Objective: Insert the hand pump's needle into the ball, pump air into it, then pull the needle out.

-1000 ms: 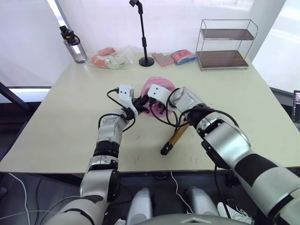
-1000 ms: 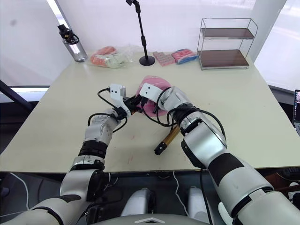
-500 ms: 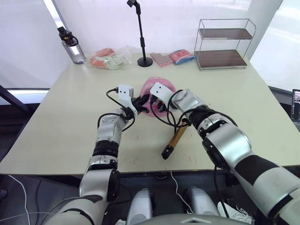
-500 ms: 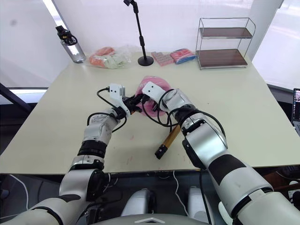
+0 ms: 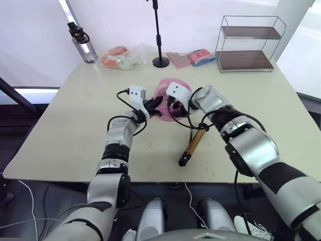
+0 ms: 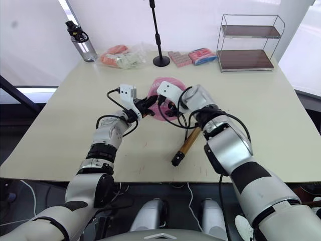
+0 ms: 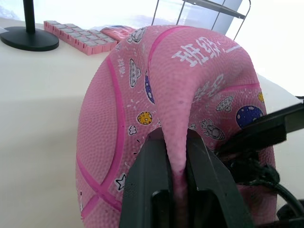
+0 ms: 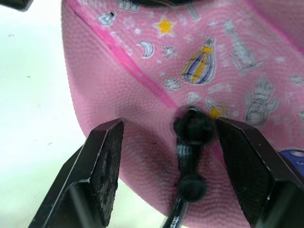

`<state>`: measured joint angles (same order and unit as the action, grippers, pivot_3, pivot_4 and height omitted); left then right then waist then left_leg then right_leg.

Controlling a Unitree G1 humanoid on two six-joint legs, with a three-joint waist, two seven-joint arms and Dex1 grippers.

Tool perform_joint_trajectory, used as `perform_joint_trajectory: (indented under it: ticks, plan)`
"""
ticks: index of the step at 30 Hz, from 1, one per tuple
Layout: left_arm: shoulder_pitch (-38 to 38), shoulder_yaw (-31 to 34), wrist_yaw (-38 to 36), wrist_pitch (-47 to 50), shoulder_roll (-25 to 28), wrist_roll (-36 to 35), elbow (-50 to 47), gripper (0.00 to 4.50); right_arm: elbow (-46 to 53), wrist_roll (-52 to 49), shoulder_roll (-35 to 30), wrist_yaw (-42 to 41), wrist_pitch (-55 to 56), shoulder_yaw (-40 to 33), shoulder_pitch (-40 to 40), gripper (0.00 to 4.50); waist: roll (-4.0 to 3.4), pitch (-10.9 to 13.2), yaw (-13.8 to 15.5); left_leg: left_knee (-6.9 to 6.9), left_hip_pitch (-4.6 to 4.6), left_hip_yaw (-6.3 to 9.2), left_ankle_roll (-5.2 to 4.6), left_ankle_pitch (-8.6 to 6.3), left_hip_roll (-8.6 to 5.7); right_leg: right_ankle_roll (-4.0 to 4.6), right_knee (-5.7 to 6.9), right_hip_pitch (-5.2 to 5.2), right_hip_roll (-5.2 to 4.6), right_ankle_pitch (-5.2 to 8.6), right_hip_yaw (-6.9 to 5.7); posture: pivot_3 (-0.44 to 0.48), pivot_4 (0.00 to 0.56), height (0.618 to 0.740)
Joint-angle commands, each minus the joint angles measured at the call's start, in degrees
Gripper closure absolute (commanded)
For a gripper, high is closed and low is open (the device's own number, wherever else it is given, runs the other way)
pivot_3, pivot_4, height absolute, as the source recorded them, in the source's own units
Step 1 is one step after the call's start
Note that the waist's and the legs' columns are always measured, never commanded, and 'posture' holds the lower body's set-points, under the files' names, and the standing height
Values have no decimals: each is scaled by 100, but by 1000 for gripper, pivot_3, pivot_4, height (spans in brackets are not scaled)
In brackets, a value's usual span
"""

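Observation:
The ball is pink with cartoon prints and lies flattened and folded near the table's middle. My left gripper is shut on a raised fold of the ball. My right gripper is open at the ball's skin. Between its fingers the needle's black fitting is pressed against the ball, and the metal pin is hidden. The thin black hose loops back to the hand pump, a gold tube that lies on the table nearer me than the ball.
A black microphone stand stands behind the ball. A water bottle and a bag of packets are at the back left. Pink packets and a wire shelf are at the back right.
The head views have shifted, so the camera moved. Both grippers, the ball and the pump keep much the same places relative to each other.

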<state>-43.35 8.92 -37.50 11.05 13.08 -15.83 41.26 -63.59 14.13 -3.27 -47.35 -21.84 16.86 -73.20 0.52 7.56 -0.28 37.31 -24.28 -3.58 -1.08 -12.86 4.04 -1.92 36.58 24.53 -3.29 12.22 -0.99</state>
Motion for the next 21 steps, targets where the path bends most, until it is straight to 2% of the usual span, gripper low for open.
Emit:
perform_joint_trajectory:
  ticks: [1,8,14,17,21]
  plan:
    - [151,-281,-79,146,-124,224,505,4500,1389,-140,-532,-220,-120,-143,369,1270,-3,3,16,1,-30,1,-19,12,-3,11,-1,21,-1,-8,-2,0,150,731]
    - [82,-320,-137,91,-145,252,585,4500,3720,-760,-1189,-441,-451,-523,1428,1270,-16,24,125,-15,-54,6,-20,12,-20,-19,-22,26,-5,-5,-14,0,150,731]
    - [26,-348,-172,79,-163,265,586,4500,5799,-1741,-1652,-506,-930,-1344,2611,1270,-14,26,113,-13,-48,11,-20,12,-20,-25,-29,17,-6,13,-22,0,150,731]
    - [39,-357,-186,96,-166,266,526,4500,6852,-2259,-1642,-144,-733,-1981,3424,1270,-13,27,121,-14,-49,19,-20,12,-20,-26,-32,10,-6,12,-30,0,150,731]
    - [53,-398,-232,108,-167,294,458,4500,7606,-2830,-1897,-207,-977,-2388,4228,1270,-12,28,130,-13,-47,17,-20,12,-20,-28,-35,8,-6,14,-30,0,150,731]
